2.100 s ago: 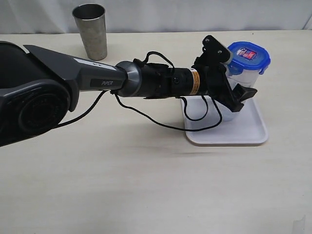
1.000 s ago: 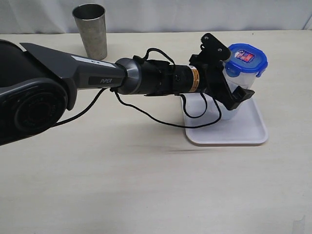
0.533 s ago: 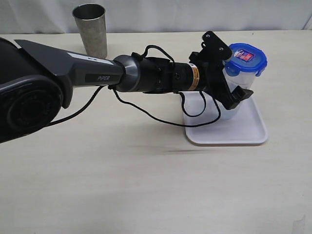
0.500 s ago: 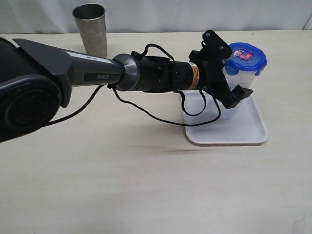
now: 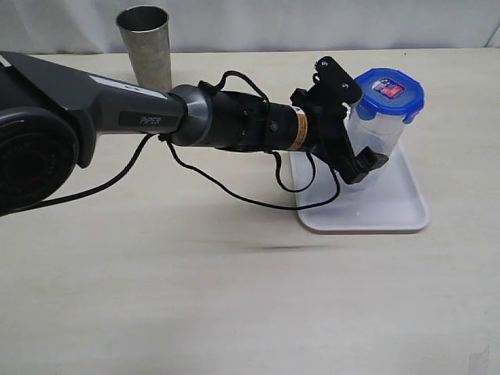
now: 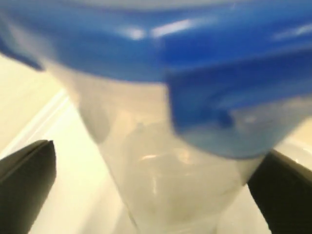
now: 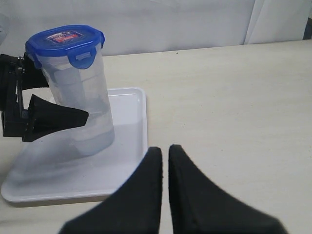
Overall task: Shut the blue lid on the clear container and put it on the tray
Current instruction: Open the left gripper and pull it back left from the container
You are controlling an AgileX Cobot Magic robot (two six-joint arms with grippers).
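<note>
Counting one clear container (image 7: 85, 92); one blue lid (image 5: 388, 92); one tray (image 5: 394, 211); left gripper (image 5: 371, 126) released; right gripper (image 7: 165, 148) clenched

"PIPER" is printed on the left arm (image 5: 117, 101).

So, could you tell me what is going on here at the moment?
The tall translucent plastic container, with the round blue snap-lock lid on its mouth, stands on the flat white rectangular tray. The left gripper reaches across to it, jaws open on either side of its body. The right gripper hangs shut over the table beside the tray, holding nothing.
</note>
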